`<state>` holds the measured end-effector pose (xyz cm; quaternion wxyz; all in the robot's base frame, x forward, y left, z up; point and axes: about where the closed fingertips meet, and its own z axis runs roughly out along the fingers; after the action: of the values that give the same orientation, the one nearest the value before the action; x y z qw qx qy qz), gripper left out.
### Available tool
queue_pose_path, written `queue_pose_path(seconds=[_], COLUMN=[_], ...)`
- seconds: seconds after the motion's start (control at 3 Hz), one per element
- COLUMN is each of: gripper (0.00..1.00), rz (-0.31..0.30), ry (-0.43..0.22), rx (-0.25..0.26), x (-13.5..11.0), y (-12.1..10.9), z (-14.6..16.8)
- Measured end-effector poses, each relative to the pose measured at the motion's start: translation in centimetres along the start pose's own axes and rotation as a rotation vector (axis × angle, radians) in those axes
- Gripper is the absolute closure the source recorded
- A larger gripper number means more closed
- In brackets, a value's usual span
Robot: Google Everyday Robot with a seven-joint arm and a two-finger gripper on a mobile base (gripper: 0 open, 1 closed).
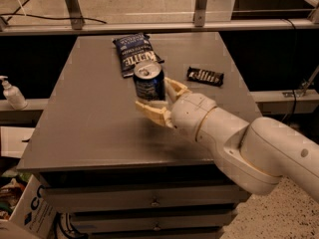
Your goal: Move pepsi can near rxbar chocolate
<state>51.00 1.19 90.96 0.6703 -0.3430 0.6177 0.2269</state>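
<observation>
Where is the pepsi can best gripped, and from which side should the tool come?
Grip the pepsi can on its round side wall, about mid-height, coming in level from the side rather than from above. It is upright, so the wall offers two opposite faces. The tool, over the middle of the table, is shut on it this way.

Gripper (153, 96) gripped the pepsi can (148, 79) at mid-table (84, 118). Bare tabletop lay between the can and the rxbar chocolate (205, 75) to the right, with no obstacle on that line. Chip bag (134, 54) sat just behind the can. Left and front of the tabletop were open.
</observation>
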Motion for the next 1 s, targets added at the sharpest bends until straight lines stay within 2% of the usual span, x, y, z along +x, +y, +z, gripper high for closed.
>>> queue_pose_path(seconds=[0.33,0.67,1.0], gripper=[1.0,1.0,1.0], rz=[-0.03,-0.058,-0.059], ry=[-0.012,0.002,0.041], rx=[0.083,0.159,0.231], x=[-0.7,-0.8,0.6], y=[-4.9,-9.9,-13.5], z=[-0.4,-0.5,-1.6])
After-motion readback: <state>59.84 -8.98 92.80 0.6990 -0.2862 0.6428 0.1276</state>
